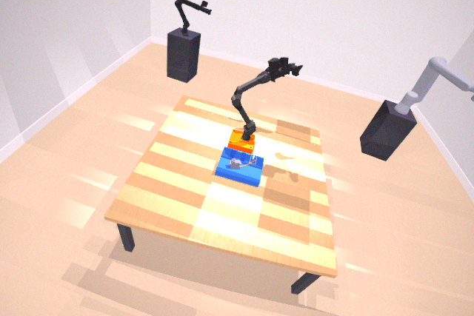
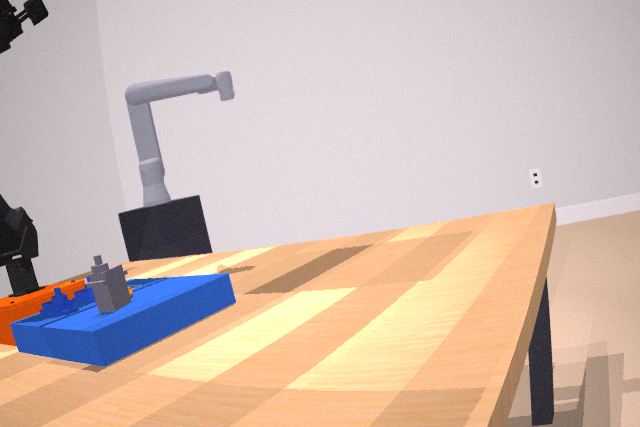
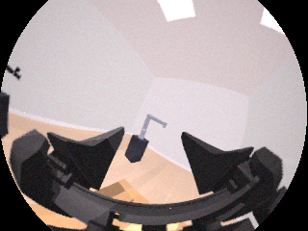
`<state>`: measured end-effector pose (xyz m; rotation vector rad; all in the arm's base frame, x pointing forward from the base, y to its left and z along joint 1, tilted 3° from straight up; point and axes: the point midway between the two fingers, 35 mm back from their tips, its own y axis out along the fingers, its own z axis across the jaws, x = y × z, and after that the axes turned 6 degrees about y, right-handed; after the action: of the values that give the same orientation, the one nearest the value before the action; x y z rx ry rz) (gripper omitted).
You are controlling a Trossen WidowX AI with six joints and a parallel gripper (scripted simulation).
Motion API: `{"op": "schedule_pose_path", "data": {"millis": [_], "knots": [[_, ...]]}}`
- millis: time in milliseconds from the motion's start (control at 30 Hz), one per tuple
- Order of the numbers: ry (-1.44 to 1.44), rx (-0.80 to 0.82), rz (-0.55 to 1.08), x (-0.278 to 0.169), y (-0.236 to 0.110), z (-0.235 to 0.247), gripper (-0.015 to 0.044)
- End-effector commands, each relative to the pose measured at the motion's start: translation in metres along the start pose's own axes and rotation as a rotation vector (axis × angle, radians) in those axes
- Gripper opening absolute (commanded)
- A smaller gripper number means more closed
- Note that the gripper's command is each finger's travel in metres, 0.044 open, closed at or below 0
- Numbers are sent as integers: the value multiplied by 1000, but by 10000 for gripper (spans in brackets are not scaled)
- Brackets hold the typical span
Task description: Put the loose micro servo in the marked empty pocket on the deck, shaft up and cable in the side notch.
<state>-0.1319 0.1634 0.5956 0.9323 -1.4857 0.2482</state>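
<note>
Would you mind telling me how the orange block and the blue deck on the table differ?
The orange block carries the black arm's foot; the blue deck carries the grey servo. The block lies farther back on the table, the deck in front of it. The deck looks wider than the block. Both are low, flat boxes side by side.

Exterior view's left edge crops the arm (image 2: 15, 251) and orange base (image 2: 31, 303); the servo's cable (image 1: 250, 162) is too small to trace.

We are looking from high and far at the whole table (image 1: 164, 205); from low beside it; and from the wrist toward the wall, sharing the grey arm (image 2: 149, 117).
</note>
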Motion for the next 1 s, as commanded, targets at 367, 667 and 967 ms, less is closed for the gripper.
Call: {"op": "schedule_pose_path", "data": {"millis": [367,667,967], "knots": [[84,-157,137,-44,11,-42,440],[166,-324,261,-88,10,-87,440],[257,-511,352,-126,-7,-136,440]]}}
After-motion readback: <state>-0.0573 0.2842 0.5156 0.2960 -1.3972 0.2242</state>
